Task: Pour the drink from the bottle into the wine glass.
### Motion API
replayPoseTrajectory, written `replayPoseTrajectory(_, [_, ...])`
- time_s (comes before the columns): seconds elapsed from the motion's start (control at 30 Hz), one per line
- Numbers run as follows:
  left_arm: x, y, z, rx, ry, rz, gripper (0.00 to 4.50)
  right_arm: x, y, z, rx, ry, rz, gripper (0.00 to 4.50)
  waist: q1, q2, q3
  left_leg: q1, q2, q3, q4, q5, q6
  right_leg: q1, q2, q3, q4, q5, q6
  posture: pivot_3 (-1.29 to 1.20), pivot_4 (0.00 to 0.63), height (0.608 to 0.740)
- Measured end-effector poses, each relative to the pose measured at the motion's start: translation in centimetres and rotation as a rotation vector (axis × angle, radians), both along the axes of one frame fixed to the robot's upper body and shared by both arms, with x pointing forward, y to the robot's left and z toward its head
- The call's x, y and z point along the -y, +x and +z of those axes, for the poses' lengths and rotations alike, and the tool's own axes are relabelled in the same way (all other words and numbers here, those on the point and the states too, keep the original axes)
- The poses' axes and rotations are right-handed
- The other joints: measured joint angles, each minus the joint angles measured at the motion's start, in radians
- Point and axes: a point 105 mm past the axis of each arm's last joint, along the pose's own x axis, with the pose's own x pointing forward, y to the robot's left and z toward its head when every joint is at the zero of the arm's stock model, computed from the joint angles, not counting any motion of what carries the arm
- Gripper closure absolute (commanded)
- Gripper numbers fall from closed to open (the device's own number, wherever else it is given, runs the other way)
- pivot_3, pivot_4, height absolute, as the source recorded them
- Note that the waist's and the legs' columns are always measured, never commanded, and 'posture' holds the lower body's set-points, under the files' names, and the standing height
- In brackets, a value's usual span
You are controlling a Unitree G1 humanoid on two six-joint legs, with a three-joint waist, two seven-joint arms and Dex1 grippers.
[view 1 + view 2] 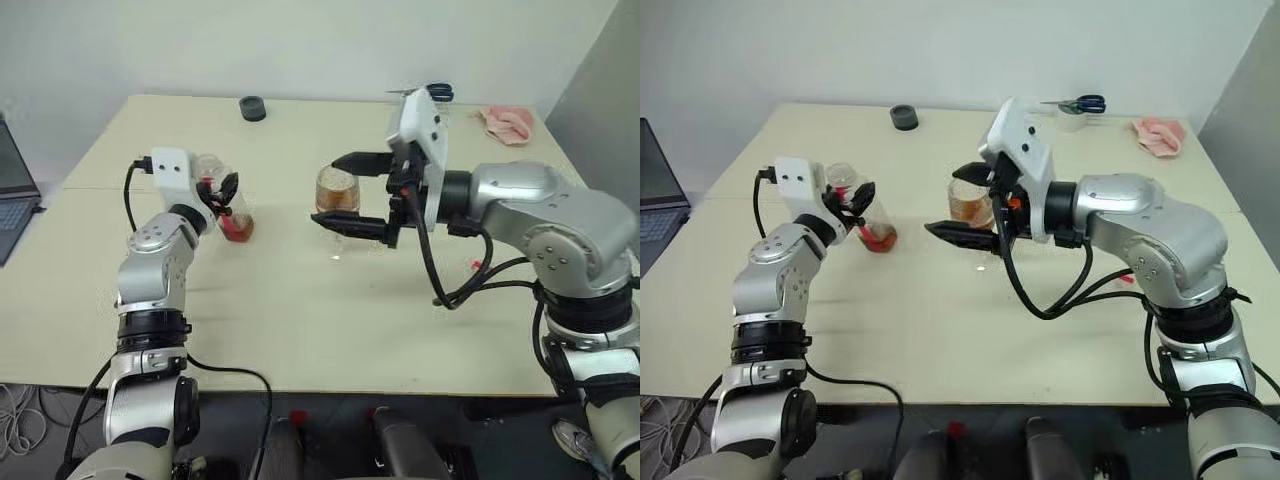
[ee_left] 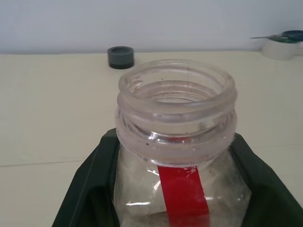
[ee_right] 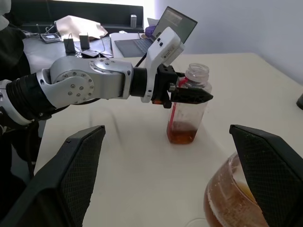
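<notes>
Left eye view, from left to right: a laptop sits at the table's left edge. Next, the left gripper is clamped narrowly on the bottle, which it holds upright, uncapped, with a little of the drink in its bottom. In the left wrist view the black fingers press both sides of the bottle just below its threaded neck, and the red label strip runs down the facing side; no writing on it can be read. A dark round cap lies near the table's far edge. Toward the middle, the wine glass holds amber liquid in its bowl. The right gripper points sideways at it with jaws spread wide, one finger above and one below the bowl; whether they touch cannot be told. Scissors and a pink cloth lie at the far right.
</notes>
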Motion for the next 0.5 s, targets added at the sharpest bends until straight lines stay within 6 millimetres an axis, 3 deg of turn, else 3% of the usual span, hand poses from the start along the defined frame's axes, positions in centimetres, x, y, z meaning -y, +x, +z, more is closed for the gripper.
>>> replayPoseTrajectory(0.03, [-0.2, -0.2, -0.1, 0.004, 0.002, 0.011, 2.31, -0.1, -0.1, 0.0, -0.002, -0.002, 0.007, 0.0, 0.001, 0.0, 0.0, 0.0, 0.0, 0.0, 0.0, 0.0, 0.0, 0.0, 0.0, 0.0, 0.0, 0.0, 0.0, 0.0, 0.15, 0.74])
replayPoseTrajectory(0.27, [-0.9, -1.4, -1.8, -0.038, 0.008, 0.064, 0.05, -0.1, 0.2, -0.1, 0.001, -0.007, 0.02, 0.0, -0.001, 0.0, 0.0, 0.001, 0.0, 0.001, -0.001, 0.0, 0.0, 0.0, 0.0, 0.0, 0.0, 0.0, 0.0, 0.0, 0.15, 0.74])
replayPoseTrajectory(0.5, [-1.2, -2.4, -2.1, -0.055, 0.014, 0.097, 0.02, -0.2, 0.2, -0.2, 0.013, -0.014, 0.039, 0.0, -0.001, 0.0, 0.0, 0.001, 0.0, 0.0, -0.001, 0.0, 0.0, 0.0, 0.001, 0.0, 0.0, 0.0, 0.0, 0.0, 0.15, 0.74])
